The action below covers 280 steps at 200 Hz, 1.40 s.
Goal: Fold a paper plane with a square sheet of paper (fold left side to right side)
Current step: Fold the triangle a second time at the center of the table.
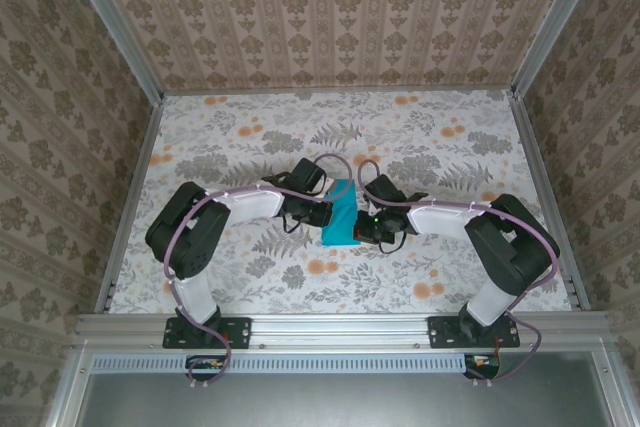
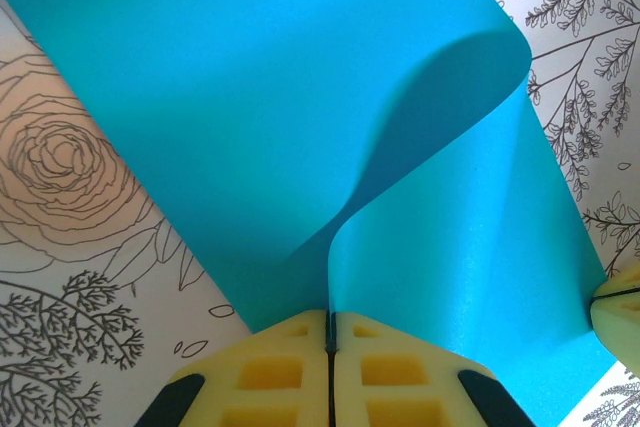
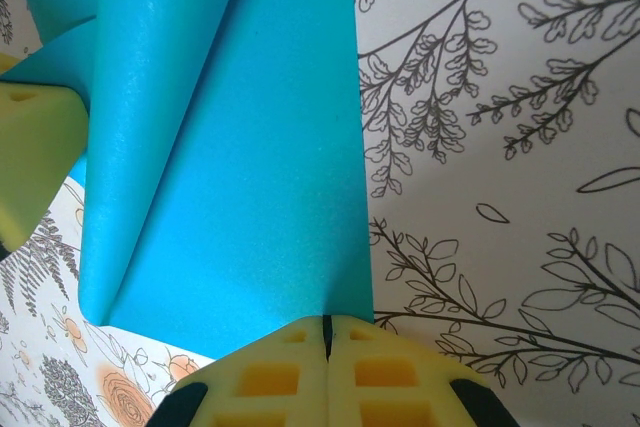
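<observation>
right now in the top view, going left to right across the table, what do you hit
left arm → left gripper → turquoise paper sheet → right gripper → right arm

The left arm [image 1: 185, 232] and right arm [image 1: 510, 242] have black joints, white shells and lilac cables, on black base plates [image 1: 205, 331] at 7 and 5 o'clock. Finger pads [image 2: 270, 372] are yellow, square-recessed.
</observation>
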Tool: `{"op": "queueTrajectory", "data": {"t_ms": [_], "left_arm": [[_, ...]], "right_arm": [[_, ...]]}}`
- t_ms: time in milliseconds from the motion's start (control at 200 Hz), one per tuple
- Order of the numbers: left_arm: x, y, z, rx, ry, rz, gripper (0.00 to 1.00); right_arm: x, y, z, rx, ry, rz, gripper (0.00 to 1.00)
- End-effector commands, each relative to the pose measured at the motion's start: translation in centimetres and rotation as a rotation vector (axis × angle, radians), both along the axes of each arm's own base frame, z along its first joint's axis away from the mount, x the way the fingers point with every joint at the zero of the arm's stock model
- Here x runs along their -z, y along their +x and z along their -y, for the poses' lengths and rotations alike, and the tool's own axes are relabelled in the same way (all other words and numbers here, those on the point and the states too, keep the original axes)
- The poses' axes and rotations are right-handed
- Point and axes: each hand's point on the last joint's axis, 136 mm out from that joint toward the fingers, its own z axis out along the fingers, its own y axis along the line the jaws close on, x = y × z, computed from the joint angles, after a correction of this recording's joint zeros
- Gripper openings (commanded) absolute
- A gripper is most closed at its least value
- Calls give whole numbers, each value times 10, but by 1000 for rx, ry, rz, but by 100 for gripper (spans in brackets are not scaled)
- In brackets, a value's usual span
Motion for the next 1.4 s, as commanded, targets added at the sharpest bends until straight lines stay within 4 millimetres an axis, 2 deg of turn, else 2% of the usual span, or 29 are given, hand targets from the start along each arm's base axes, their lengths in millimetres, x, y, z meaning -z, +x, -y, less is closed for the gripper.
{"op": "queueTrajectory", "data": {"t_ms": [0,590,1395], "left_arm": [[0,5,2,18,1,6,8],[-5,6,6,31,-27,21,8],[9,-2,2,49,18,-20,8]], "right_arm": [[31,-28,21,-21,-129,-111,4],[32,-28,21,-21,-131,-113,4],[30,-27,19,-29,-128,-109,4]]}}
